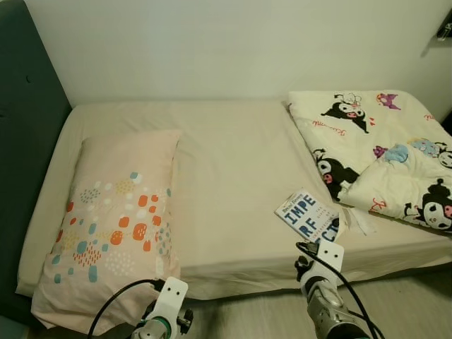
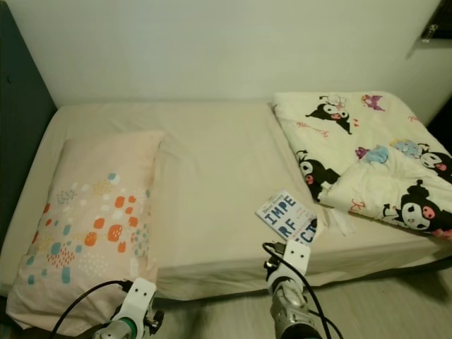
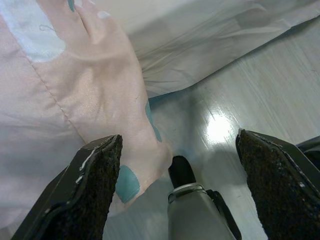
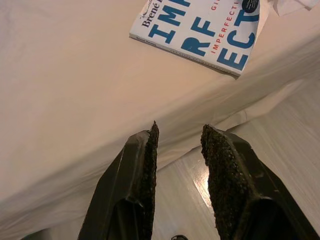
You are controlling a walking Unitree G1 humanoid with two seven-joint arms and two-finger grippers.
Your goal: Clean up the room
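1 book [image 1: 308,215] | 1 tissue | 1 pillow [image 1: 116,219] | 1 quilt [image 1: 381,155] | 1 bed [image 1: 233,169]

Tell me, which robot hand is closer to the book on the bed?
The right one. The right gripper is just below the book, at the bed's edge. The left gripper is far off by the pillow.

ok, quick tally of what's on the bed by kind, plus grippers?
Pillow: 1
Book: 1
Tissue: 1
Cartoon-print quilt: 1
Grippers: 2, the left gripper open by the pillow's corner, the right gripper with a narrow gap, empty, short of the book
Total: 4 things on the bed, 2 grippers
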